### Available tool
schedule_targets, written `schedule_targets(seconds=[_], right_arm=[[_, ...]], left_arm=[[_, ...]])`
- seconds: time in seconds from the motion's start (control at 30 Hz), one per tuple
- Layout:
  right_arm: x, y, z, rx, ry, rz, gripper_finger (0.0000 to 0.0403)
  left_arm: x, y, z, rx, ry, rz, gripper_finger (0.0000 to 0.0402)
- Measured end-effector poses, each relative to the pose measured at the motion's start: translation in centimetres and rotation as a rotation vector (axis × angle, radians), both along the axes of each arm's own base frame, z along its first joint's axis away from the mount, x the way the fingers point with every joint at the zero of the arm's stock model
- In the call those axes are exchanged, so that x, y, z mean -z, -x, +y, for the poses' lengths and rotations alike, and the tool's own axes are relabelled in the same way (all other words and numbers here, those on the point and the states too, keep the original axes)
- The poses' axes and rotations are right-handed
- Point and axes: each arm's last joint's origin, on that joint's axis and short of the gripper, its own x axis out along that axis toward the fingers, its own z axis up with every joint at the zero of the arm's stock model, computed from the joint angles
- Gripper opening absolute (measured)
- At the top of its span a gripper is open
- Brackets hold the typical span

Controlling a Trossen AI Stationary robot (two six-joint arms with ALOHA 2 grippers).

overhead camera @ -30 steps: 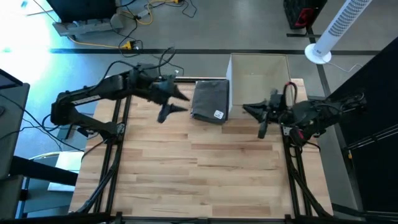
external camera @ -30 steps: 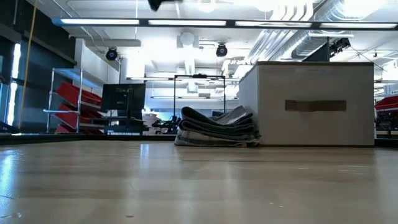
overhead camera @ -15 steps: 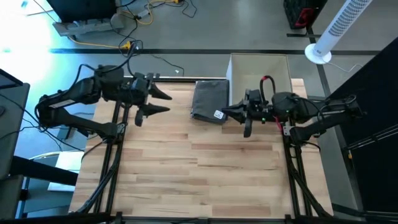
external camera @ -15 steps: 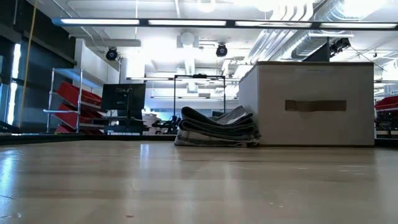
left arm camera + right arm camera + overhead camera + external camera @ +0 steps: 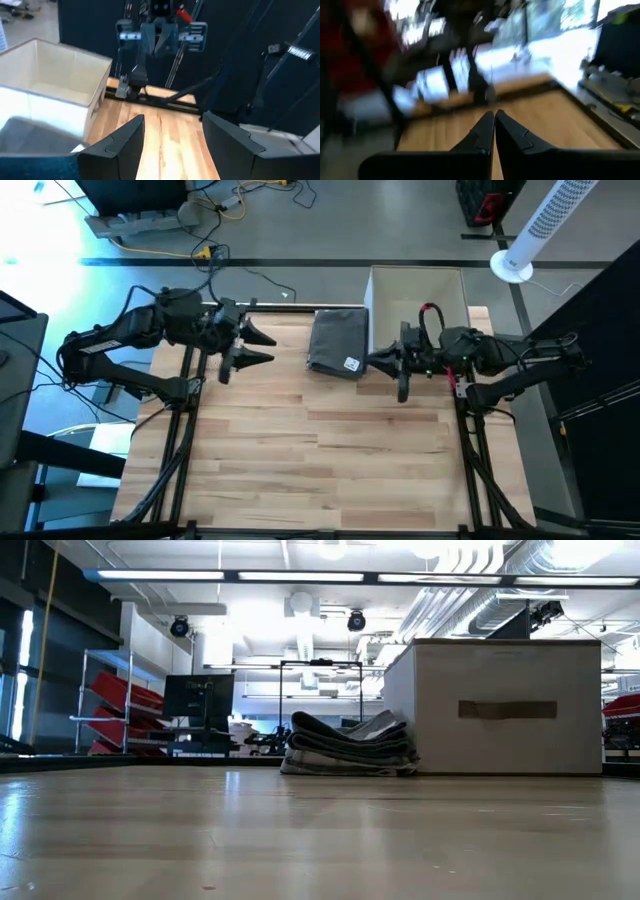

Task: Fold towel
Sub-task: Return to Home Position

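Overhead, the plank table holds folded towels beside a white box. The left gripper gapes empty, the right gripper is pinched together, empty, and the tag is unreadable.

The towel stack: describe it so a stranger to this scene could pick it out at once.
Find the wooden table, then the white box at its far edge. Beside the box, on the side of the left arm, lies the towel stack: the only soft thing there, dark gray folded cloth with a white tag.
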Motion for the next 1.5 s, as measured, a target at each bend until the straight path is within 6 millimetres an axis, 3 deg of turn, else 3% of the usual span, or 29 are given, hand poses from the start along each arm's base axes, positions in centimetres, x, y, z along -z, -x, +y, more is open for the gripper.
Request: schedule_targets(seconds=[0.1,0.27,0.4,0.53,0.7,1.03,1.33,1.5], right_arm=[[0.8,1.6,-0.2,-0.087,0.004,0.088,0.0000],[2.2,5.2,-0.7,-0.115,0.032,0.039,0.0000],[5.6,8.7,-1.1,-0.106,0.012,0.028,0.0000],[8.5,11.6,-1.4,-0.104,-0.017,-0.102,0.0000],[12.0,13.9,-1.8,-0.063,-0.015,-0.227,0.0000],[18.4,14.7,-1.7,-0.130,-0.070,-0.398,0.0000],[21.2,13.7,-1.5,-0.162,-0.095,-0.370,0.0001],[21.5,13.7,-1.5,-0.162,-0.103,-0.370,0.0001]], left_arm=[[2.0,-0.6,0.1,-0.007,-0.049,0.060,0.0193],[5.5,-1.9,0.1,0.075,-0.122,-0.001,0.0193],[9.1,-1.8,0.3,0.089,-0.095,0.002,0.0193],[12.5,-0.9,0.0,0.147,-0.133,-0.037,0.0193],[15.8,0.5,-0.1,0.128,-0.108,-0.164,0.0193],[20.9,2.4,-0.3,0.109,-0.052,-0.330,0.0193],[24.0,3.8,-0.5,0.105,-0.018,-0.337,0.0193],[25.2,4.8,-0.7,0.127,0.035,-0.309,0.0193]])
